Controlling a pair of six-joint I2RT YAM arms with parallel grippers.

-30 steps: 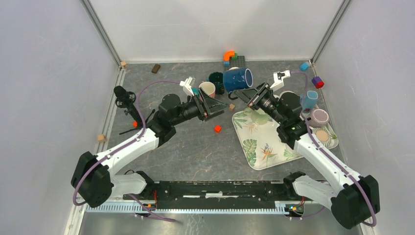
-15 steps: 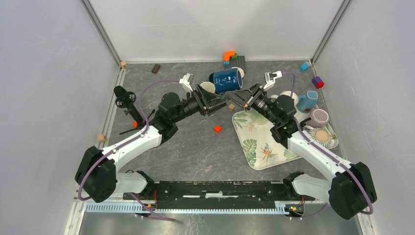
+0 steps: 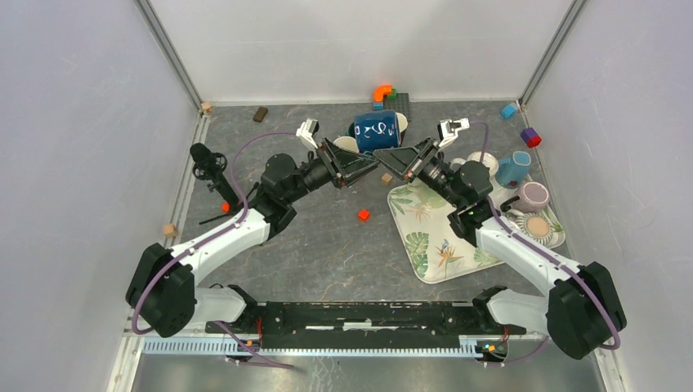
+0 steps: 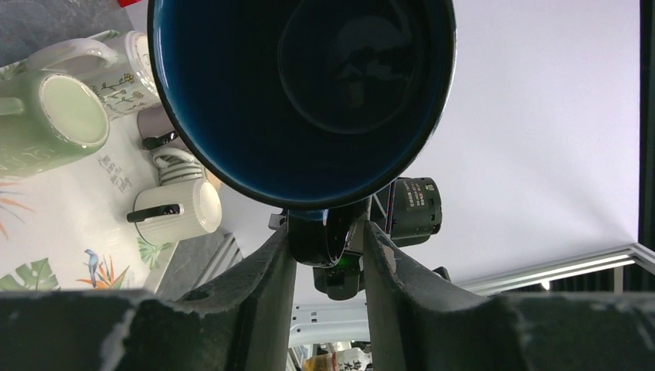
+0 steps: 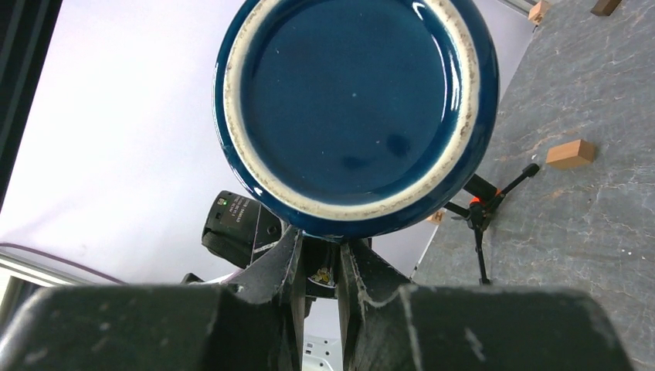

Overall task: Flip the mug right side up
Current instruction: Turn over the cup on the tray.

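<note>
Blue mug (image 3: 376, 132) is hanging on its side over table's (image 3: 327, 237) 12 o'clock, mouth facing approx 9, w/ R gripper (image 5: 318, 249) clamping it by the handle (image 4: 323, 241) & L gripper (image 4: 327, 230) closing on same handle

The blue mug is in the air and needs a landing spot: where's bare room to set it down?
Bare mat lies between the red cube, the leaf tray and the base rail; the tray's near corner is bare too. Crowded: its right edge with mugs, and the back bricks.
</note>
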